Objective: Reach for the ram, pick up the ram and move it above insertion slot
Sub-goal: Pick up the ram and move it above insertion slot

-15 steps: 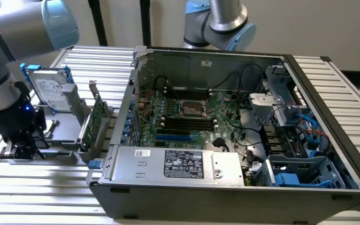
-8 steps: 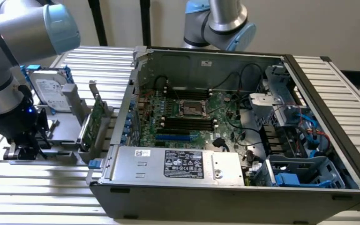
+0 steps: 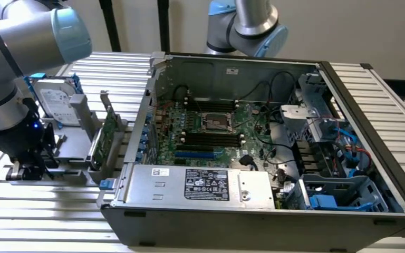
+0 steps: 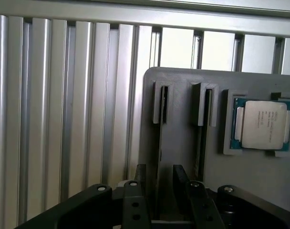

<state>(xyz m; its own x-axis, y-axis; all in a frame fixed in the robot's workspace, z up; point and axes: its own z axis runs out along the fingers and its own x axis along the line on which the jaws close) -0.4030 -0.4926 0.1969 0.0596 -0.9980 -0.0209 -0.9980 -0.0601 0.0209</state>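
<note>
In the wrist view the ram (image 4: 160, 136) stands on edge in a groove of a grey holder (image 4: 183, 95), seen as a thin dark strip. My gripper (image 4: 160, 174) is open, one black finger on each side of the ram with a small gap to each. A second thin stick (image 4: 201, 138) stands in the neighbouring groove. In the exterior view the gripper (image 3: 25, 169) is low over the holder (image 3: 72, 147), to the exterior view's left of the open computer case (image 3: 259, 211). The black insertion slots (image 3: 210, 138) lie on the motherboard inside the case.
A processor chip (image 4: 262, 125) sits in a recess of the holder beside the grooves. A hard drive (image 3: 55, 100) and a wider green card (image 3: 107, 138) with a metal bracket stand on the holder. A second arm (image 3: 248, 26) is behind the case. The table is ribbed aluminium (image 3: 40, 211).
</note>
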